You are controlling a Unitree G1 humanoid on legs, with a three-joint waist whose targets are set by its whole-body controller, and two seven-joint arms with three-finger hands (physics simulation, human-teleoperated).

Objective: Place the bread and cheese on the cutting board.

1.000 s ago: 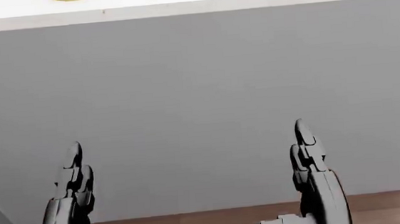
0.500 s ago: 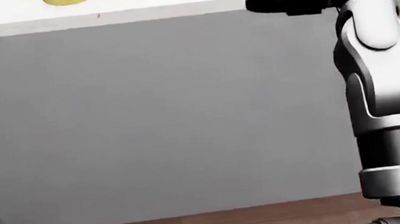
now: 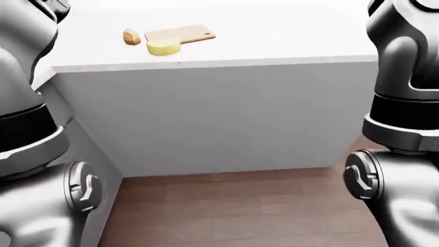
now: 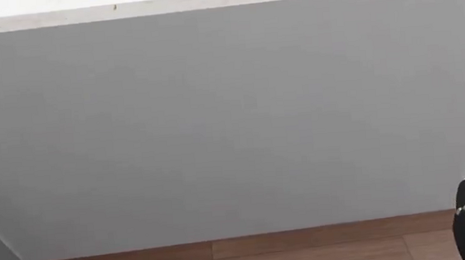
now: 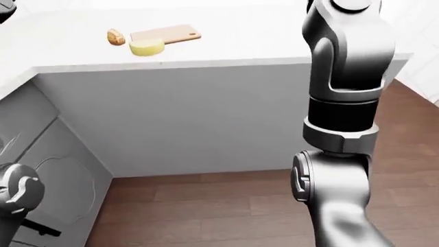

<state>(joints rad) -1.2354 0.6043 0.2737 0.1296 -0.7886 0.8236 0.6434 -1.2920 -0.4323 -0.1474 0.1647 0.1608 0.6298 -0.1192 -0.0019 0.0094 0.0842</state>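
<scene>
Both arms are rising at the sides of the eye views; the left arm [image 3: 24,98] and right arm [image 5: 346,77] are showing only forearm and elbow, with both hands running off the top edge, so whether the fingers are released or clenched cannot be told.

The cutting board [image 3: 179,34] is lying on the white desk [image 3: 274,46], well apart from the robot. The cheese [image 3: 163,48] is touching the board's lower-left corner, possibly overlapping it. The bread [image 3: 131,36] is sitting just beside the board's left end, off it.

Step in hand, as judged: closing in and reaching. Doing it well likely means stepping nearer the desk edge, bringing one hand into view above the bread, and opening the fingers before descending.

Versus the head view 0.5 s ago: the right arm and hand stretched across the upper right are now gone, only a dark joint is showing at the right edge, and the desk edge is sitting higher.
</scene>
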